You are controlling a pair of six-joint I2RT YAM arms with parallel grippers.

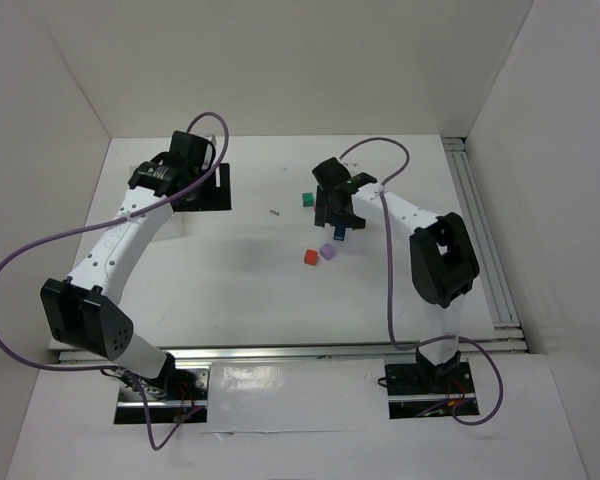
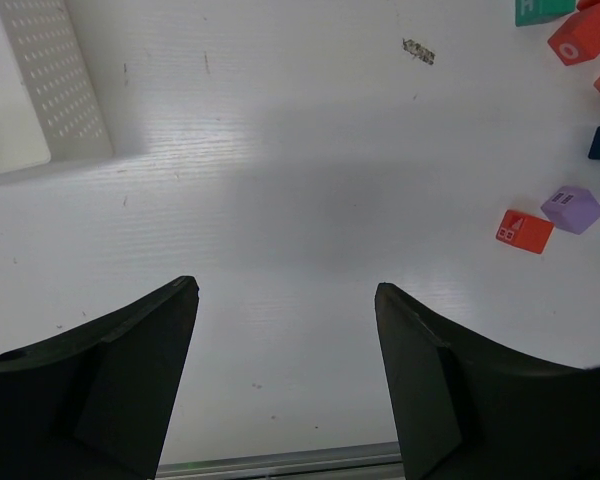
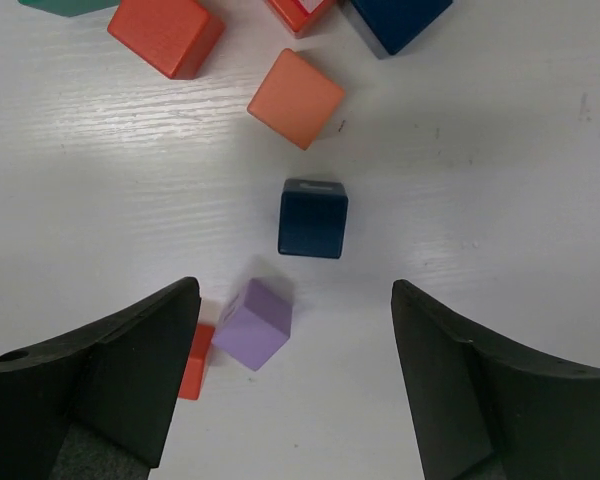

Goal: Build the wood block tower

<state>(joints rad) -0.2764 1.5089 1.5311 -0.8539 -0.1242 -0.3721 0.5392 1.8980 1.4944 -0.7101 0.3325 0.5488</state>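
The wood blocks lie loose on the white table. In the right wrist view a purple cube (image 3: 253, 323) sits between my open fingers, towards the left one, with a red cube (image 3: 195, 360) half hidden behind that finger. A dark blue cube (image 3: 313, 218) lies just ahead, then an orange cube (image 3: 296, 98), a red cube (image 3: 166, 33) and another dark blue cube (image 3: 395, 18). My right gripper (image 3: 292, 295) is open and empty, low over them (image 1: 332, 215). A teal cube (image 1: 307, 199) lies to its left. My left gripper (image 2: 284, 288) is open and empty at the far left (image 1: 185, 168).
A white perforated tray (image 2: 50, 90) lies at the upper left of the left wrist view. The red cube (image 2: 524, 230) and the purple cube (image 2: 572, 209) show at its right edge. A small dark speck (image 1: 275, 212) lies on the table. White walls enclose the table.
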